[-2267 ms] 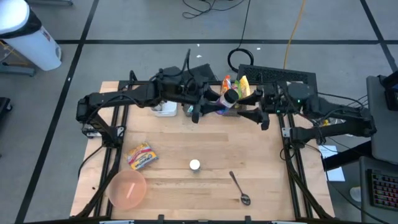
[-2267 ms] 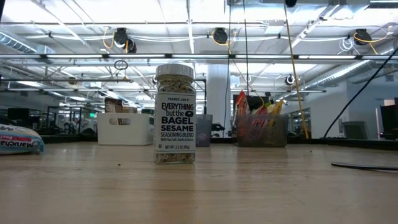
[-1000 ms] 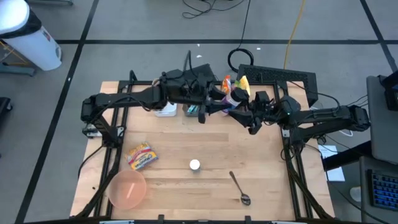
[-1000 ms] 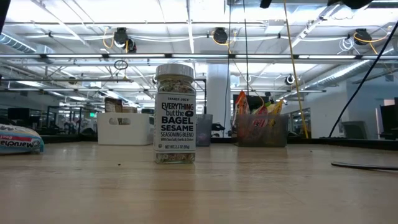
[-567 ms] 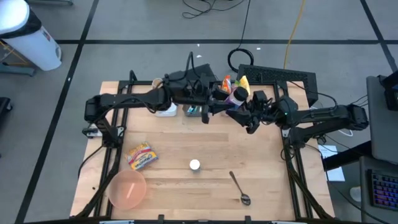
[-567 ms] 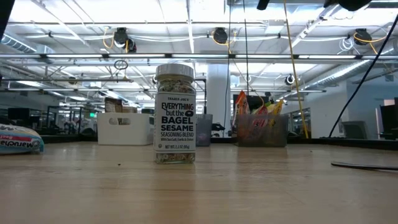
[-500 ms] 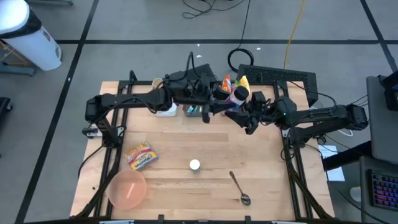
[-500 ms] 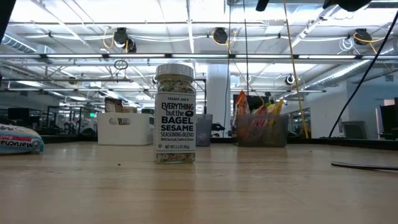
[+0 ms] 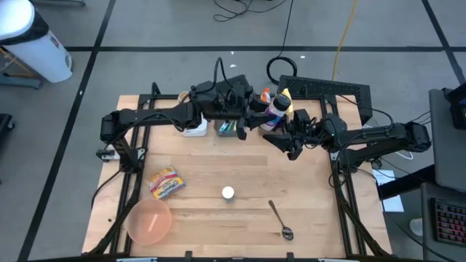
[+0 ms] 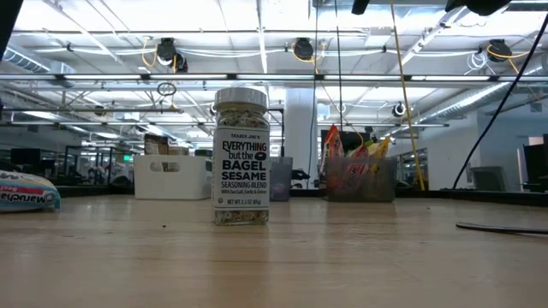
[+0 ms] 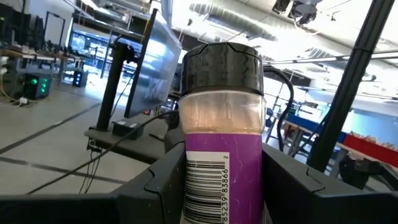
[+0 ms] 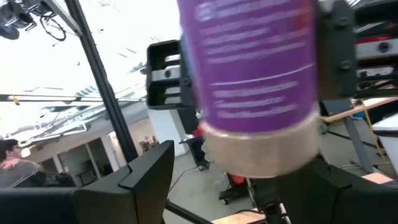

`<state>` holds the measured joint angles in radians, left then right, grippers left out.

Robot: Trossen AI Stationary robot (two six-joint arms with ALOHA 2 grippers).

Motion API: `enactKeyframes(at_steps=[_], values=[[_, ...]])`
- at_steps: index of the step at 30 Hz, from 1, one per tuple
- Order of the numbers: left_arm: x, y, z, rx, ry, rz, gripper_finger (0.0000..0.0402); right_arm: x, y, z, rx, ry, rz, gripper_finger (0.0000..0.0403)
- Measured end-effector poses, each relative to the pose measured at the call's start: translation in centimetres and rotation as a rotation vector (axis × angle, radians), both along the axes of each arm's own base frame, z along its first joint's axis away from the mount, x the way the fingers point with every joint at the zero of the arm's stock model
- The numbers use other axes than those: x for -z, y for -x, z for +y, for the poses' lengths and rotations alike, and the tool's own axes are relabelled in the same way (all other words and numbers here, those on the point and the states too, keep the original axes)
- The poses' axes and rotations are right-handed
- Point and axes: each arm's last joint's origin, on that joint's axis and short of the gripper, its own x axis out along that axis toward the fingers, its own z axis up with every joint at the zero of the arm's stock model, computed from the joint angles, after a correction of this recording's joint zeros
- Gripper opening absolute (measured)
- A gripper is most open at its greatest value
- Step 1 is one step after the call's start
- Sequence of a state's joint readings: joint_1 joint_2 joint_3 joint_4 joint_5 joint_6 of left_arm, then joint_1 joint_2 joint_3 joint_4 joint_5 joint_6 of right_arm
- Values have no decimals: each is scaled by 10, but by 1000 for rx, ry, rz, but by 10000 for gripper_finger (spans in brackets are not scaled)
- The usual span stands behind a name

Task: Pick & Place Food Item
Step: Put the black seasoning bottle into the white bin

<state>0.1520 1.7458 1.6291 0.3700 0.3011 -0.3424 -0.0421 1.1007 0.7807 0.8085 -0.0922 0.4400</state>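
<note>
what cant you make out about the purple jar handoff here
- Purple-labelled jar: its base is cut off by the picture's edge in the left wrist view; the label text is blurred in the right wrist view.
- Right end effector: whether it touches the jar is too small to tell in the high view.
- Low view: both end effectors sit above its top edge.
</note>
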Motion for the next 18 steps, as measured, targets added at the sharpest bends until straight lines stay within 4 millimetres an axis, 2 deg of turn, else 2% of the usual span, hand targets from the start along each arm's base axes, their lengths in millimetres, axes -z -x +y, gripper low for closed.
enactKeyframes(at_steps=[9,18], values=[[1,0,-1,14,7,21,177,0,0,0,7,1,-9,228],[3,0,-2,34,11,44,177,2,0,0,-5,2,13,226]])
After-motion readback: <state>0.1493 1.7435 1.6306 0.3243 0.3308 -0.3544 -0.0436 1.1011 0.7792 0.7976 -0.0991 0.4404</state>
